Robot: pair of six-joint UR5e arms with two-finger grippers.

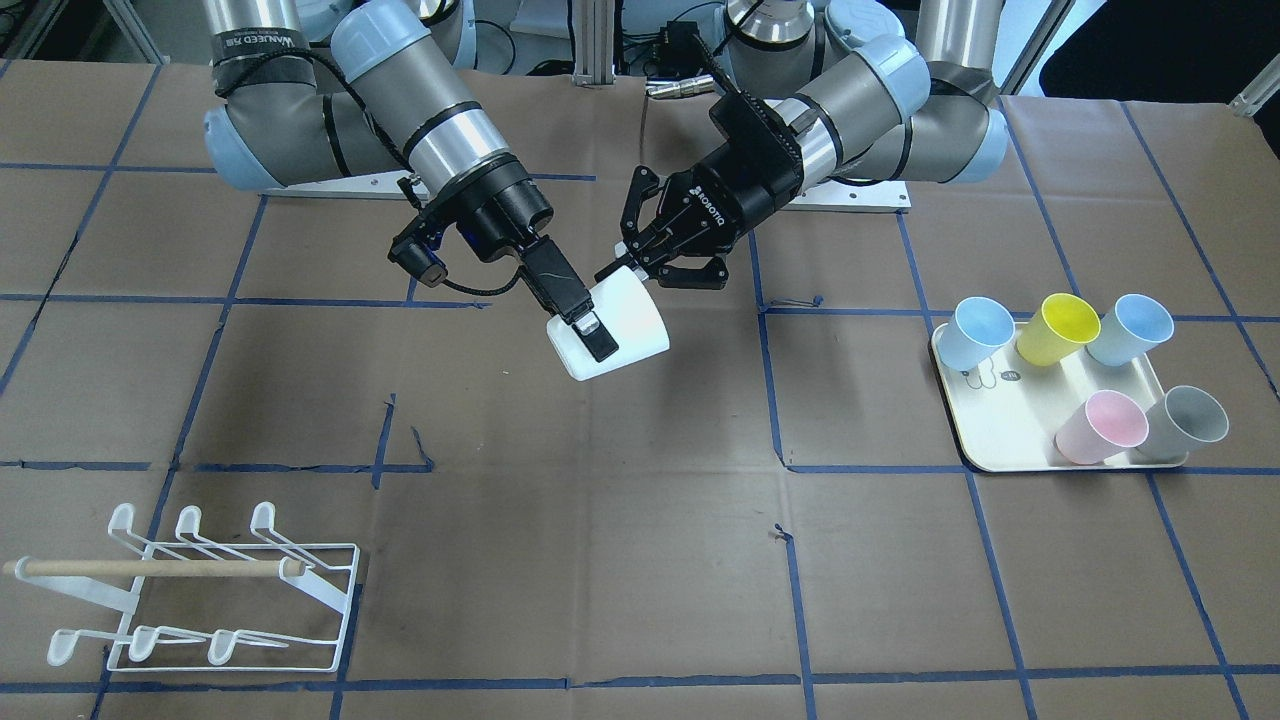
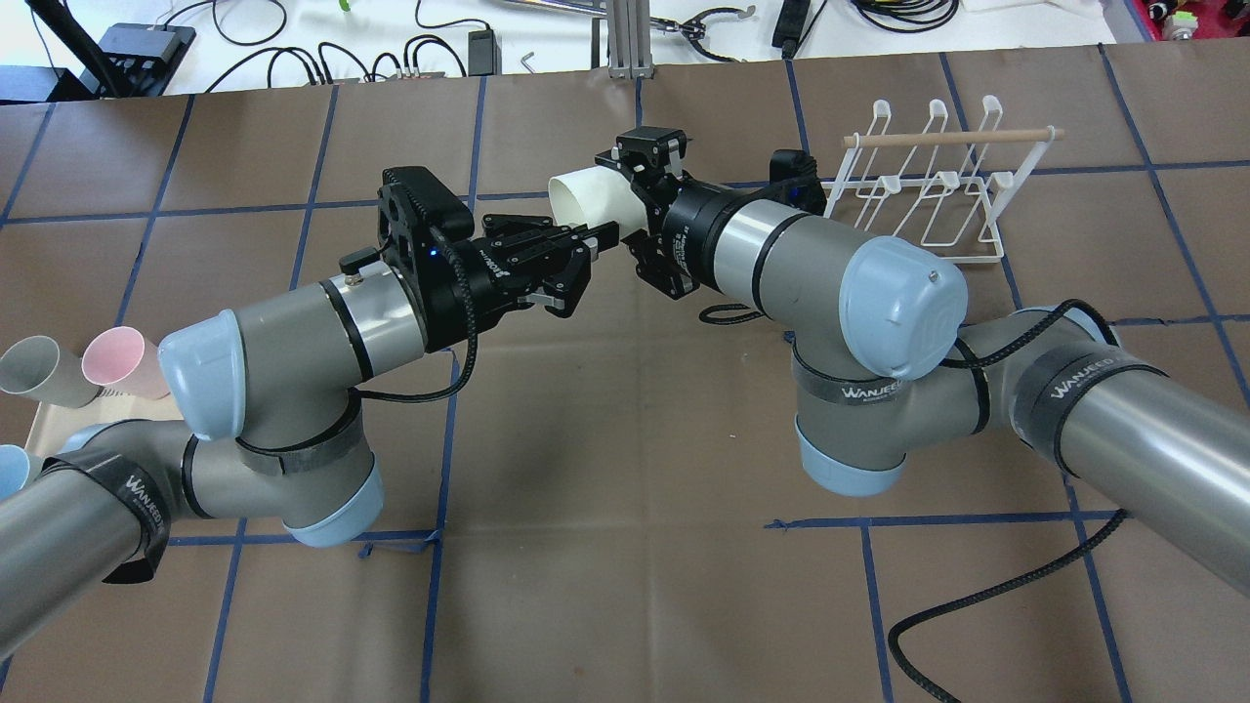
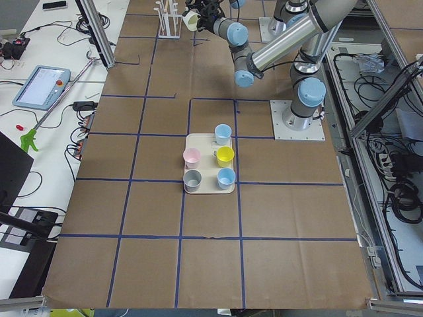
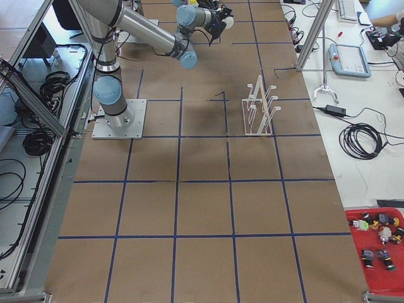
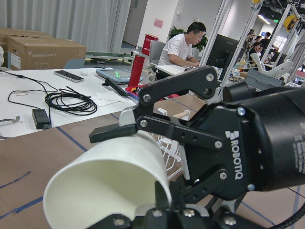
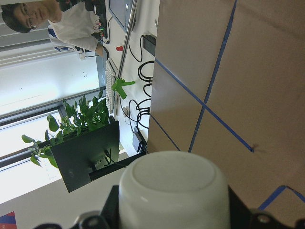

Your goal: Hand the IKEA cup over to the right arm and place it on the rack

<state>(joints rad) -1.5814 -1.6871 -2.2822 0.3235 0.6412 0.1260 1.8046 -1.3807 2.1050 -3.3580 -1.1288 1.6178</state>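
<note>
The white IKEA cup (image 1: 630,315) hangs in mid-air over the table's middle, lying on its side. My right gripper (image 1: 598,338) is shut on the cup's body near its base. The right wrist view shows the cup's base (image 6: 174,191) between the fingers. My left gripper (image 1: 650,268) is shut on the rim at the cup's mouth. The left wrist view looks into the cup's open mouth (image 5: 109,186). The white wire rack (image 1: 200,590) with its wooden dowel stands empty on the table, on my right side and far from me.
A cream tray (image 1: 1000,430) on my left side holds several coloured cups standing upright, among them two blue ones, a yellow one (image 1: 1058,325), a pink one (image 1: 1100,425) and a grey one. Blue tape lines grid the brown table cover. A black cable (image 2: 977,596) trails under my right arm.
</note>
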